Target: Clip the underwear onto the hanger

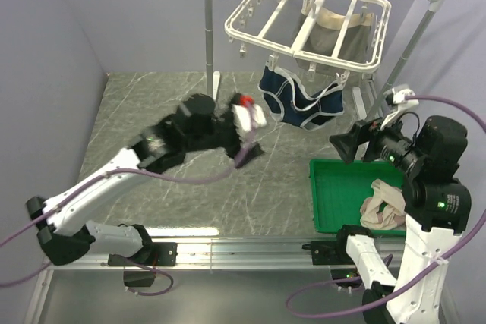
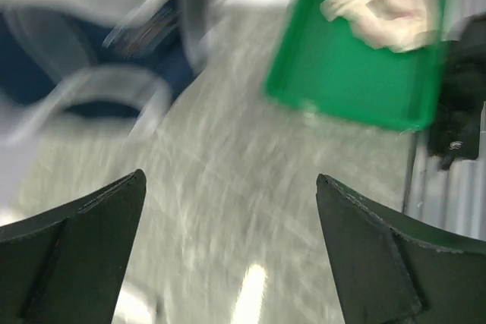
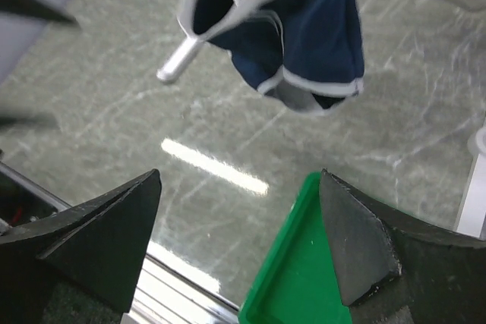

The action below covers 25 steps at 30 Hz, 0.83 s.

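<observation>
At one to two o'clock above the grey marbled tabletop [image 1: 190,89], one pair of navy blue briefs with white piping [image 1: 300,102] hangs under the near edge of the single white plastic rectangular clip hanger [image 1: 258,40], its long axis running nine-to-three and its crotch pointing down. An olive-grey garment [image 1: 338,36] sags inside the frame, and one green plastic tray [image 1: 330,195] at four o'clock holds a beige cloth [image 1: 383,206]. The left claw [image 2: 229,180] and the right claw [image 3: 239,176] both gape empty, at the briefs' eight and four o'clock.
</observation>
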### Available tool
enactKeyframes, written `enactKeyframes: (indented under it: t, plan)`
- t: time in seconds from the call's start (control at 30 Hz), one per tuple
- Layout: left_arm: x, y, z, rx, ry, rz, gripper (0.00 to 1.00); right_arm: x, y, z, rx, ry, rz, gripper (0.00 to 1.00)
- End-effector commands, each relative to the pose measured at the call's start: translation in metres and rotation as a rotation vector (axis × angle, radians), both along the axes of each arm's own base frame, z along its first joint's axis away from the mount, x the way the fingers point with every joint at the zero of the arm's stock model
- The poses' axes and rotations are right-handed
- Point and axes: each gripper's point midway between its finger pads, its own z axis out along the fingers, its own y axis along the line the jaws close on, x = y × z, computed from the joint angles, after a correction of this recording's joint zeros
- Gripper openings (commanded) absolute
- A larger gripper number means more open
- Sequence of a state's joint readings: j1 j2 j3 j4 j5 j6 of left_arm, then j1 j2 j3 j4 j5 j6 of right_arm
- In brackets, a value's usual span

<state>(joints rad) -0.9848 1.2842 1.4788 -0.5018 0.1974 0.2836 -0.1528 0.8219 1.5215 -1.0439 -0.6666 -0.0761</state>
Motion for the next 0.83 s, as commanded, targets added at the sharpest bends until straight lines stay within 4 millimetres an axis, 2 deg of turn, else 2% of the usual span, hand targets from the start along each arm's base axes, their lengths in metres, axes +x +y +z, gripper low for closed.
enactKeyframes:
  t: [0.0, 0.07, 0.1, 0.13, 0.17, 0.2, 0.27, 0.33, 0.37, 0.4, 0.43, 0.47, 0.57, 0.7, 0.8]
  plan:
    - [0.025, 0.071, -0.016, -0.032, 0.275, 0.241, 0.99, -0.004, -0.007, -0.027, -0.069, 0.027, -0.009, 0.91]
    - [0.041, 0.096, -0.027, -0.013, 0.346, 0.361, 0.99, -0.003, -0.011, -0.046, -0.091, 0.061, -0.017, 0.92]
    - [0.053, 0.118, -0.032, -0.014, 0.359, 0.442, 0.99, -0.005, -0.012, -0.051, -0.101, 0.059, -0.019, 0.92]
    - [0.057, 0.128, -0.033, -0.04, 0.384, 0.493, 0.99, -0.004, -0.013, -0.064, -0.11, 0.082, -0.017, 0.93]
    - [0.066, 0.147, -0.042, -0.05, 0.399, 0.567, 0.99, -0.003, -0.016, -0.071, -0.119, 0.09, -0.029, 0.93]
    - [0.063, 0.161, -0.033, -0.097, 0.379, 0.608, 0.99, -0.001, -0.017, -0.076, -0.124, 0.09, -0.031, 0.93]
    - [0.065, 0.18, -0.034, -0.13, 0.366, 0.667, 0.99, -0.001, -0.02, -0.098, -0.144, 0.129, -0.033, 0.94]
    - [0.065, 0.208, -0.041, -0.153, 0.347, 0.766, 0.99, 0.0, -0.024, -0.119, -0.165, 0.168, -0.035, 0.95]
    - [0.066, 0.222, -0.056, -0.139, 0.359, 0.814, 0.99, 0.001, -0.025, -0.125, -0.174, 0.175, -0.037, 0.96]
    - [0.062, 0.231, -0.056, -0.147, 0.341, 0.841, 0.99, 0.002, -0.028, -0.133, -0.184, 0.186, -0.047, 0.96]
    - [0.06, 0.237, -0.059, -0.146, 0.333, 0.862, 0.99, 0.003, -0.03, -0.137, -0.193, 0.188, -0.051, 0.96]
    - [0.06, 0.247, -0.072, -0.131, 0.342, 0.904, 0.99, 0.003, -0.03, -0.14, -0.197, 0.188, -0.052, 0.97]
    - [0.05, 0.26, -0.082, -0.124, 0.323, 0.945, 0.99, 0.004, -0.031, -0.142, -0.2, 0.183, -0.052, 0.98]
    - [0.048, 0.267, -0.091, -0.093, 0.317, 0.966, 0.99, 0.003, -0.03, -0.141, -0.202, 0.178, -0.046, 0.98]
    - [0.051, 0.271, -0.086, -0.108, 0.311, 0.986, 0.99, 0.001, -0.03, -0.137, -0.205, 0.165, -0.052, 0.98]
